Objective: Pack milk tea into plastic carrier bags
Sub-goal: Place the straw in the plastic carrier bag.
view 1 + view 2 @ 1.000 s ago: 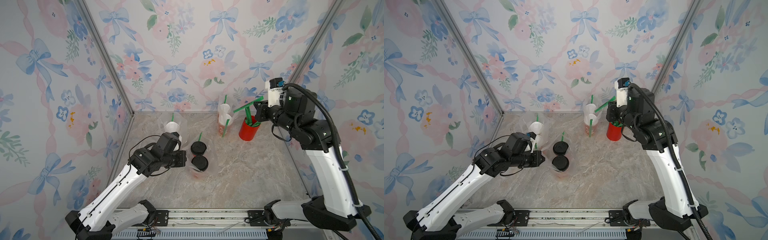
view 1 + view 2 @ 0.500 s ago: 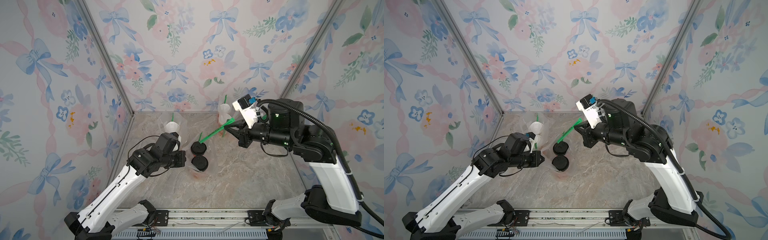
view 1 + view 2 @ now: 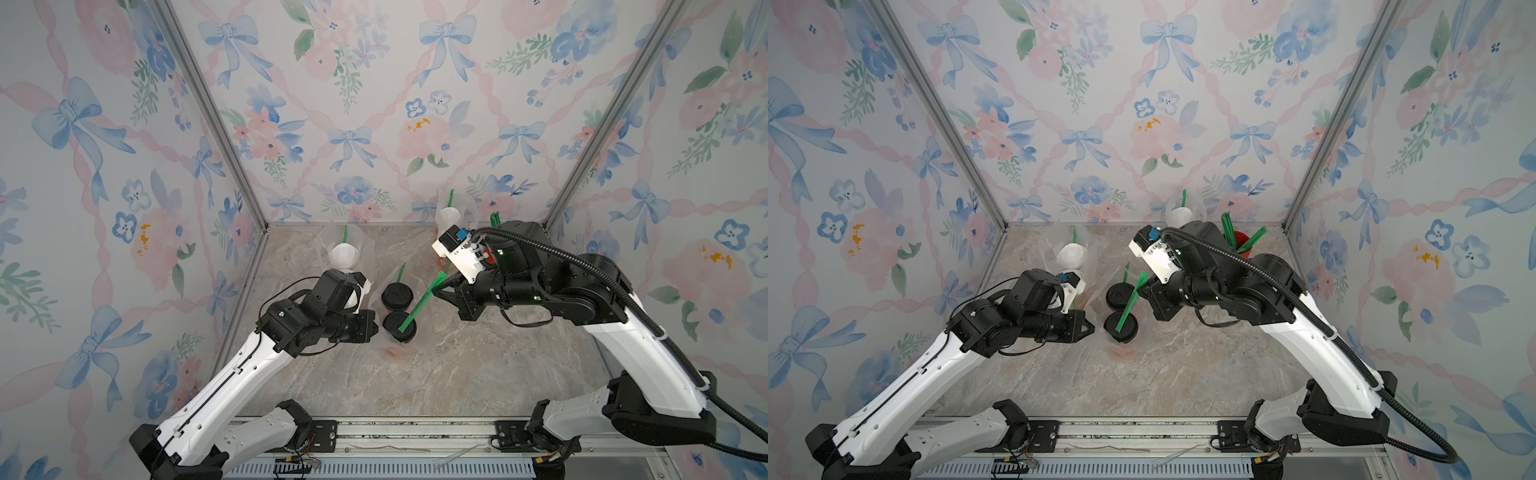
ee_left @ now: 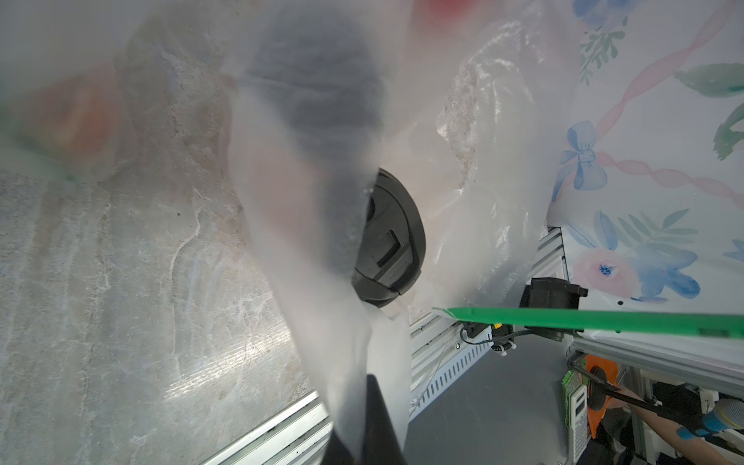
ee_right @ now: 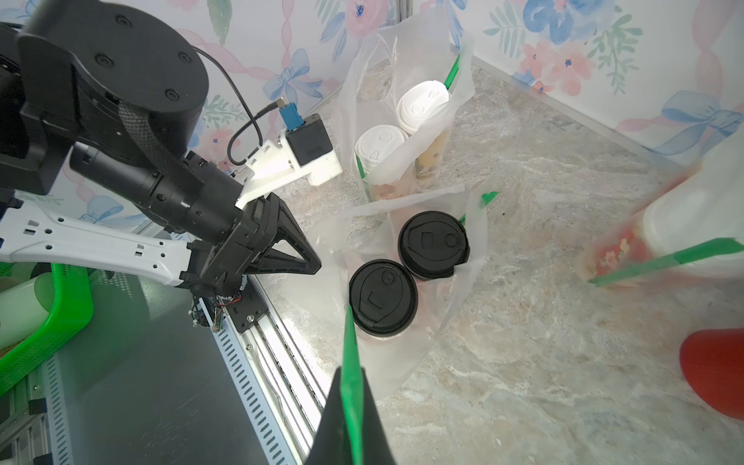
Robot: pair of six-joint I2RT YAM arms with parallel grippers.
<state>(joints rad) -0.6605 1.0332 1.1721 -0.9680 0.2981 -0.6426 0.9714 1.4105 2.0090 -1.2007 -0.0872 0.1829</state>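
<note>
Two black-lidded milk tea cups [image 3: 397, 296] [image 5: 382, 296] stand side by side in a clear plastic carrier bag [image 5: 443, 322] at the table's middle. My left gripper [image 3: 376, 328] [image 4: 368, 386] is shut on that bag's left rim, and the film [image 4: 322, 282] veils much of the left wrist view. My right gripper [image 3: 434, 291] [image 5: 352, 382] is shut on a green straw [image 3: 419, 305] [image 5: 349, 346]. The straw slants down, and its end is at the nearer black lid [image 3: 1120, 326]. Two white-lidded cups [image 5: 422, 105] stand bagged behind.
A third bag with a white-lidded cup [image 3: 1180, 216] stands at the back wall. The red cup of green straws [image 3: 1239, 241] is in the back right corner behind my right arm. The table's front rail [image 3: 395, 432] is close. A green basket [image 5: 60, 322] sits off the table.
My right arm swung from the red straw cup at the back right to the middle, carrying a green straw down to the black-lidded cups. The left arm stayed nearly still.
</note>
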